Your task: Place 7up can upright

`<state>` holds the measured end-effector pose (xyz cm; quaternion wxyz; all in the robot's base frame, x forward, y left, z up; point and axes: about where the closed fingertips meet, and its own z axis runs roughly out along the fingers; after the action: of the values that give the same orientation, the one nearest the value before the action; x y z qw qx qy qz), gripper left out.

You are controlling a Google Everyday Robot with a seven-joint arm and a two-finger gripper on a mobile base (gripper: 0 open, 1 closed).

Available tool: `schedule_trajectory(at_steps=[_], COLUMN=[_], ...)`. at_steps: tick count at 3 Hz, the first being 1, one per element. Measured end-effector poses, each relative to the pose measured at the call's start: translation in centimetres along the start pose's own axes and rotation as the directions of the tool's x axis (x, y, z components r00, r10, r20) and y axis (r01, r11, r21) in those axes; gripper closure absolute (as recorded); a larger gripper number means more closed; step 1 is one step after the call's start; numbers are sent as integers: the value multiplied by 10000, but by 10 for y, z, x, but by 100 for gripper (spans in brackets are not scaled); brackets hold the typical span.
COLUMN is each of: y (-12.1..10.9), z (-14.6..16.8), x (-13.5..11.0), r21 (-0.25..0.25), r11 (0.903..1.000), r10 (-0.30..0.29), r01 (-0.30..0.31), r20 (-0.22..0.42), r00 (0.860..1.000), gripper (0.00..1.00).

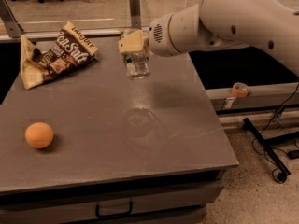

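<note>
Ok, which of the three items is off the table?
The 7up can, gripped in the pincer above the table's far side; the orange and chip bag rest on it.
</note>
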<state>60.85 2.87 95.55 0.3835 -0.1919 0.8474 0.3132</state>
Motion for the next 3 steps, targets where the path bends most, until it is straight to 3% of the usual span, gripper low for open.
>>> schedule_trajectory(at_steps=[1,2,3], y=[19,21,28], z=[-3,-2,4], x=[-21,-22,-23], r21=[-225,-222,-566], r11=[9972,9967,9943], r10=[-683,-749,-814], r01=[710,775,905], r20=[1034,1018,1459], r00=[9923,9920,9859], gripper=[100,100,100])
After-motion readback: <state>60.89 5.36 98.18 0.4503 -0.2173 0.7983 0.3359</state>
